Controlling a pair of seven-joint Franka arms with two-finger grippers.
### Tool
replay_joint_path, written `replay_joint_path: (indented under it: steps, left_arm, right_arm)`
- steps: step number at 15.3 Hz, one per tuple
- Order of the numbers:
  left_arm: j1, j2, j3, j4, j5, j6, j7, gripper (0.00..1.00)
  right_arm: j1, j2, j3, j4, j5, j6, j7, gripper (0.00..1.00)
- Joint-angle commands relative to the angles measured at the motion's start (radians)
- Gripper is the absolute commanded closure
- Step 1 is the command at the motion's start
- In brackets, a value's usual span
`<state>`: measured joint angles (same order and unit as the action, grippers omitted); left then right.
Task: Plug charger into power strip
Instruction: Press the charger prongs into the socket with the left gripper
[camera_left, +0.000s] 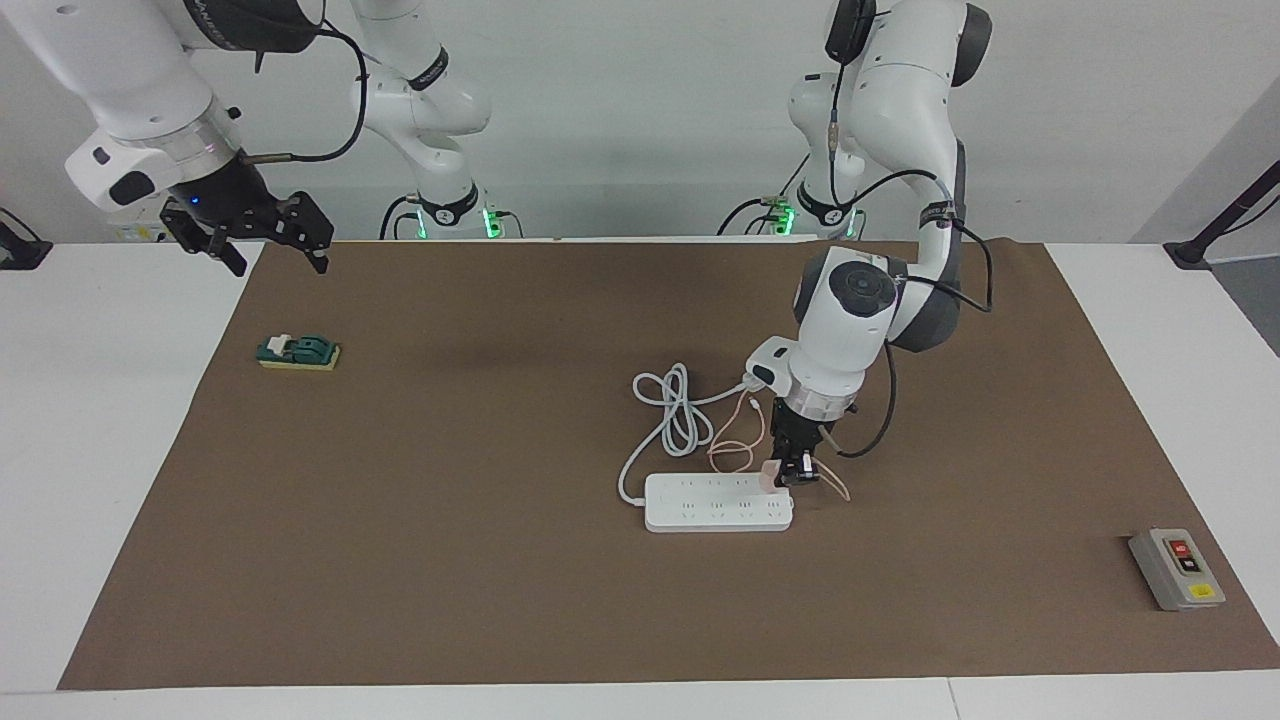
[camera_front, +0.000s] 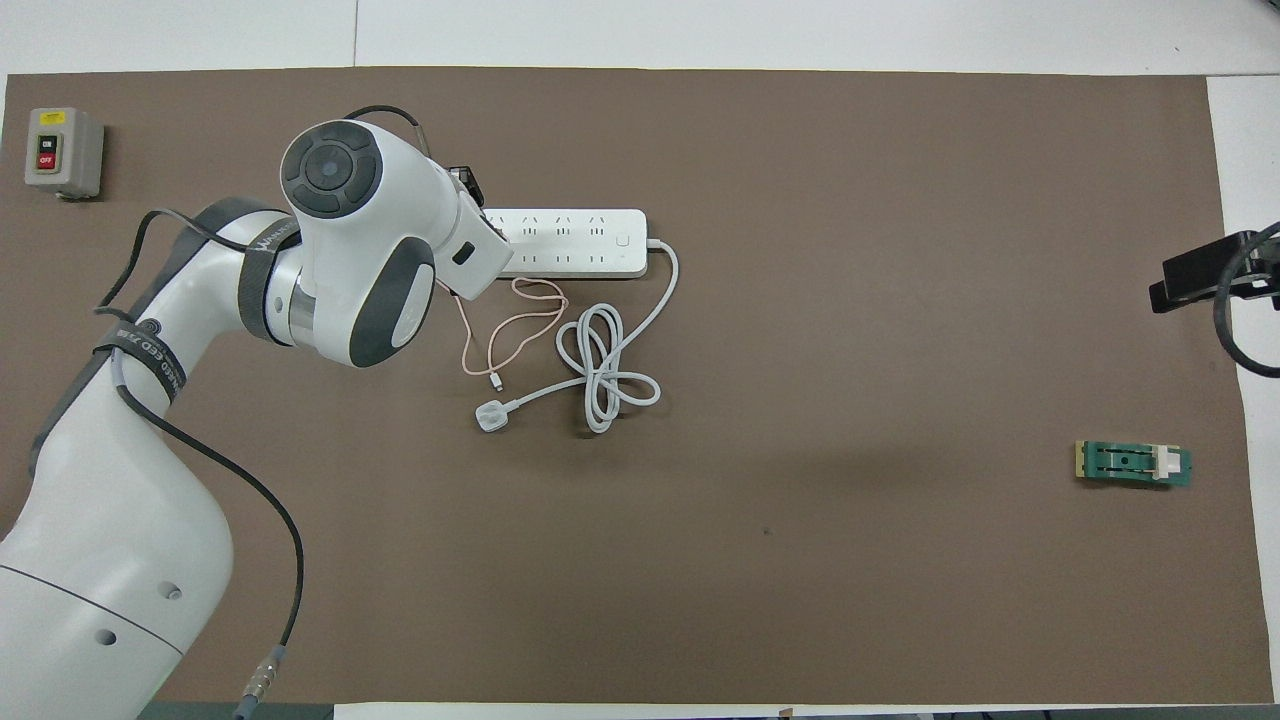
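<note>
The white power strip (camera_left: 716, 502) (camera_front: 570, 243) lies flat on the brown mat near the table's middle. My left gripper (camera_left: 792, 474) is shut on the small pale-pink charger (camera_left: 770, 475) and holds it just over the strip's end toward the left arm's side. The charger's thin pink cable (camera_left: 738, 450) (camera_front: 510, 325) loops on the mat nearer the robots. In the overhead view the left arm's wrist hides the charger and that end of the strip. My right gripper (camera_left: 268, 250) hangs open in the air over the mat's side edge at the right arm's end.
The strip's thick white cord (camera_left: 672, 412) (camera_front: 600, 375) coils nearer the robots, ending in a white three-pin plug (camera_front: 491, 417). A grey button box (camera_left: 1176, 568) (camera_front: 62, 152) sits at the left arm's end. A green block (camera_left: 298, 352) (camera_front: 1133, 464) lies at the right arm's end.
</note>
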<state>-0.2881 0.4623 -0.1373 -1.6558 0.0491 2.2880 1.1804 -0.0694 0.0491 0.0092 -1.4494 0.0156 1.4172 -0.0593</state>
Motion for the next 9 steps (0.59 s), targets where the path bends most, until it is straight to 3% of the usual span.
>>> replay_joint_path:
  steps: [1, 5, 9]
  left_arm:
    - [-0.016, -0.016, 0.015, -0.022, 0.021, 0.021, 0.008, 1.00]
    - [-0.016, -0.020, 0.015, -0.030, 0.029, 0.014, 0.007, 1.00]
    - [-0.016, -0.024, 0.016, -0.041, 0.064, 0.004, -0.001, 1.00]
  right_arm:
    - [-0.013, -0.078, 0.014, -0.106, -0.016, 0.008, -0.022, 0.00]
    - [0.002, -0.109, 0.008, -0.164, -0.022, 0.043, -0.017, 0.00]
    - [0.103, -0.114, -0.087, -0.197, -0.026, 0.114, 0.033, 0.00]
